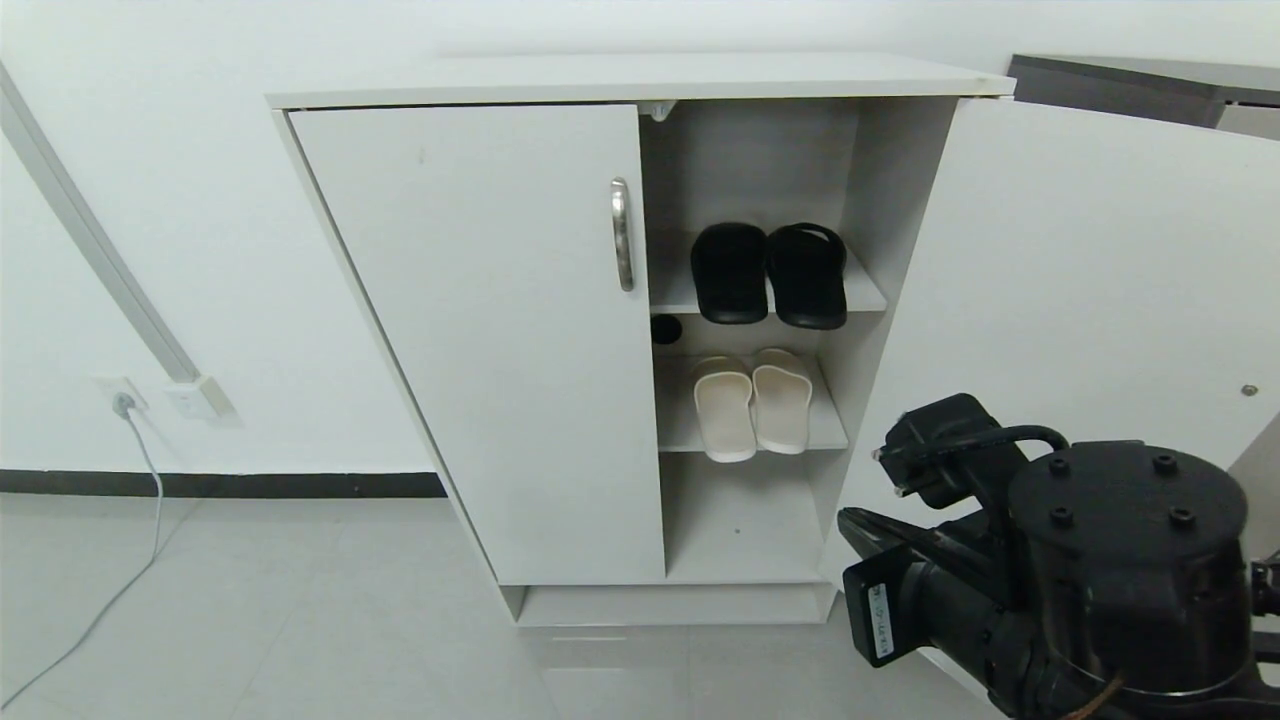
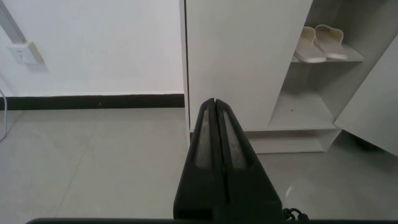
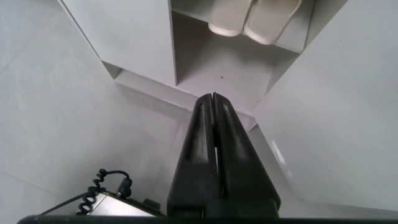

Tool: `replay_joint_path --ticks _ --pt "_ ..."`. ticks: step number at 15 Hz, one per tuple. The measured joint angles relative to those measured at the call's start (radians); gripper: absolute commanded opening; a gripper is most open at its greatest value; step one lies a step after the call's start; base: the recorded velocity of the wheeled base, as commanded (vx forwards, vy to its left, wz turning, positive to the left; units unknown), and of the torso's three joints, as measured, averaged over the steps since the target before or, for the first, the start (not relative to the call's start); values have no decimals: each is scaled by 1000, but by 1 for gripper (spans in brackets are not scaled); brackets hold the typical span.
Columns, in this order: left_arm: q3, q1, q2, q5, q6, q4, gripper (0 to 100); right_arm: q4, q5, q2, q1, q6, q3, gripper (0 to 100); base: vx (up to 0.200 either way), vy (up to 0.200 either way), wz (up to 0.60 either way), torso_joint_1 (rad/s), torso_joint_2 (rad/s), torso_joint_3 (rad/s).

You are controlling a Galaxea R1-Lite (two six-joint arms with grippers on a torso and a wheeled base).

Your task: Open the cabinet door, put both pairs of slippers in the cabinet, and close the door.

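The black slippers (image 1: 768,272) and white slippers (image 1: 752,405) sat shelved in the cabinet (image 1: 640,75), my left gripper (image 2: 214,106) and right gripper (image 3: 214,102) were clenched empty, and I judged the swung-open door (image 1: 1080,270) a light, stiff panel, best pushed near its free edge.

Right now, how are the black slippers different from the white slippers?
The black slippers are dark, while the white slippers are pale cream. The black slippers sit on the upper shelf, and the white slippers sit on the lower shelf just beneath it. What they share: each pair lies flat, side by side, inside the open right half of the cabinet.
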Motion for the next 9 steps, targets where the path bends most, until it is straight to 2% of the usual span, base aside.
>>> replay_joint_path --ticks 3,6,9 --pt "0 0 0 0 0 1 0 2 0 1 1 0 0 0 0 0 0 22 -207 -336" --pt "0 0 0 0 -1 -2 0 -1 -1 2 3 0 0 0 0 0 0 36 -551 -352" --pt "0 0 0 0 -1 -2 0 0 -4 3 -1 -1 3 0 0 0 0 116 -466 -347"
